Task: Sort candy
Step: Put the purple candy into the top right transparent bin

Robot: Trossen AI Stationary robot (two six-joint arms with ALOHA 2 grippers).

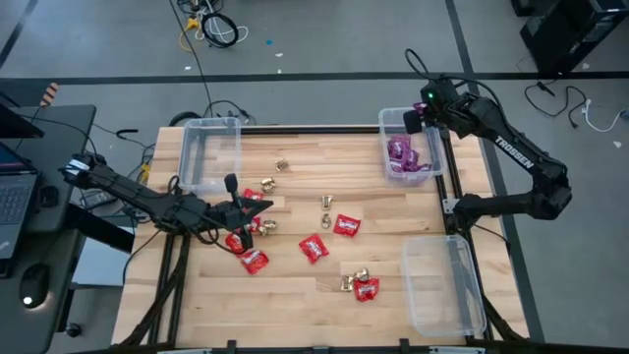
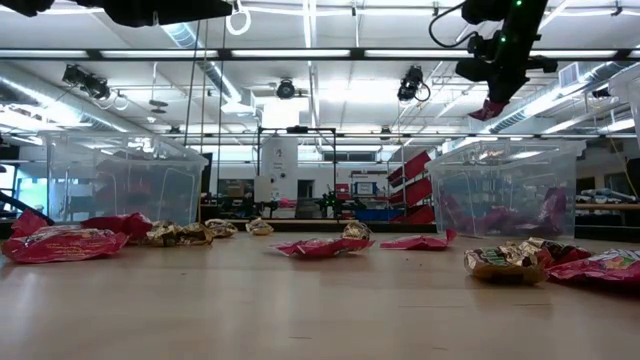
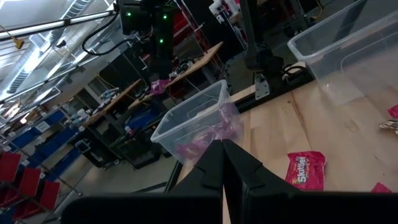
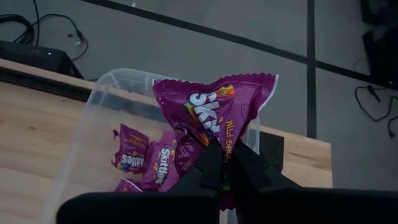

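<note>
purple nearly sorted, red and gold still on the table

a purple packet [image 4: 214, 115] is pinched between the closed jaws of the right gripper [image 4: 222, 163] and held over the purple bin [image 1: 411, 145] at about 1 o'clock on the table [image 1: 295, 305]. several purple packets [image 4: 146, 163] already lie in that bin. no purple packet is seen loose on the table in the high view, so the held one is judged to be the last of its colour.

the left gripper [image 1: 239, 209] is shut on nothing and hangs above the table at about 9 o'clock, over a cluster of red packets [image 1: 251, 258].

the rest is judged undone. red packets [image 1: 346, 225] are scattered from 9 o'clock through the centre to 5 o'clock, and gold pieces [image 1: 327, 202] lie among them. the bin at 10 o'clock [image 1: 208, 155] and the bin at 4 o'clock [image 1: 442, 287] look to hold nothing yet. with one colour of three almost finished, roughly a third of the sorting is judged complete.
</note>
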